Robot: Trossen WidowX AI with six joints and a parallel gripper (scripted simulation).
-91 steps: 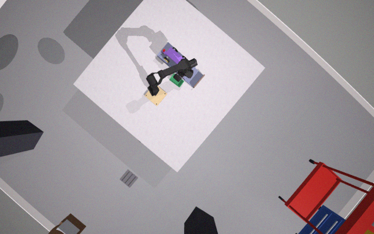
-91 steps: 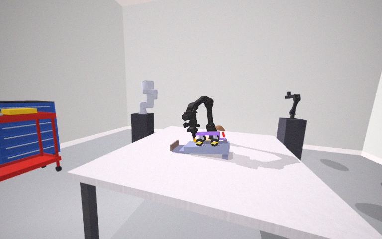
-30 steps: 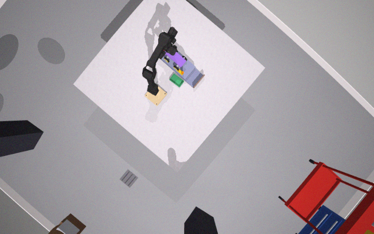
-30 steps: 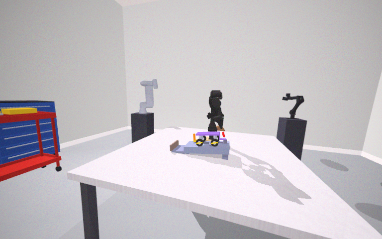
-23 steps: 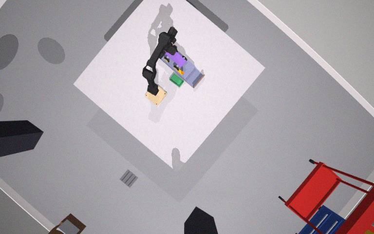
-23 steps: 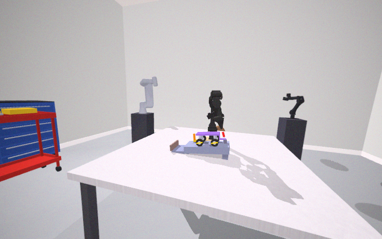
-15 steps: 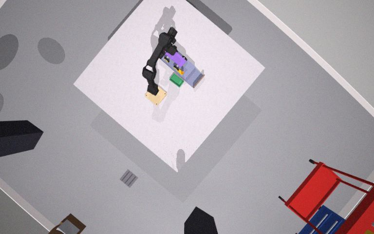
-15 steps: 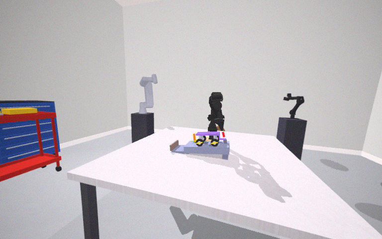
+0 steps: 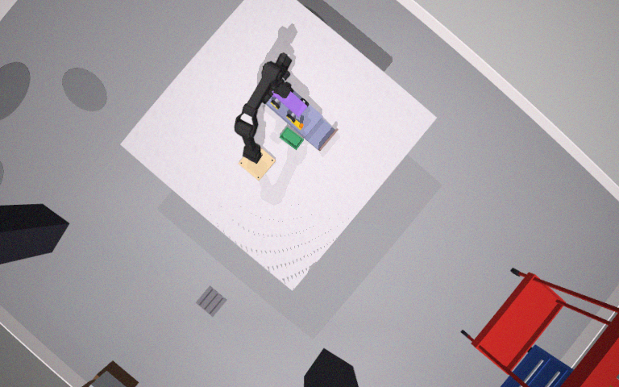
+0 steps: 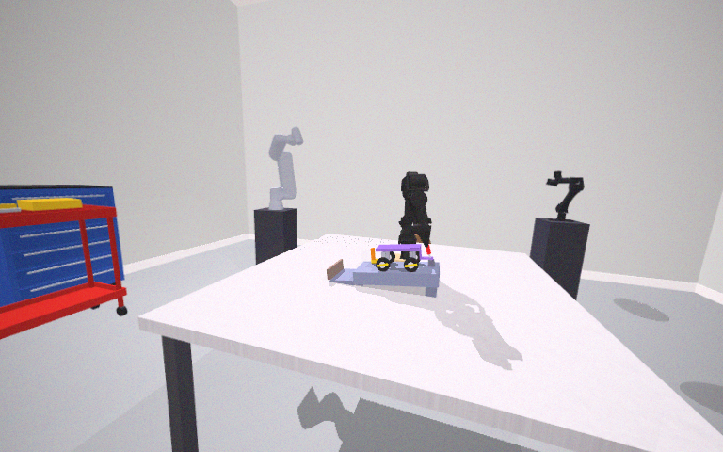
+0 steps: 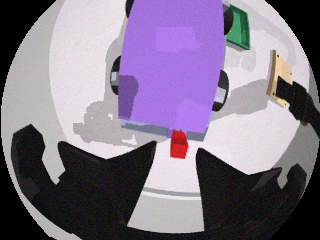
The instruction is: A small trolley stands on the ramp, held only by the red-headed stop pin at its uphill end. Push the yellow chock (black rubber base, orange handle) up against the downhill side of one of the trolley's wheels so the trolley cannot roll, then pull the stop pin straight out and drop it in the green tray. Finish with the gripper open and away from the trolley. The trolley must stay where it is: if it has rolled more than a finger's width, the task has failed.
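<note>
Near the centre of the top view: purple-decked trolley with black wheels [image 9: 292, 102] [image 10: 396, 248] [image 11: 172, 60], parked on a blue-grey ramp [image 9: 321, 132] [image 10: 394, 277], atop a pale worktop [image 9: 196, 136] [image 10: 319, 319] [image 11: 75, 50]. Just beyond the downhill wheel: yellow chock with orange handle [image 9: 298, 123] [image 10: 373, 255], apparently set to block rolling; contact too small to confirm. In the wrist view's lower middle: red-headed stop pin [image 10: 428, 249] [image 11: 179, 145], at the uphill end as a restraint. Around it: black end effector [image 9: 284, 89] [image 10: 420, 244] [image 11: 176, 148], released, fingers parted and nothing gripped, probably lined up for a straight pull. At upper right there: green rectangular tray [image 9: 291, 138] [image 11: 240, 27], handy for the drop.
</note>
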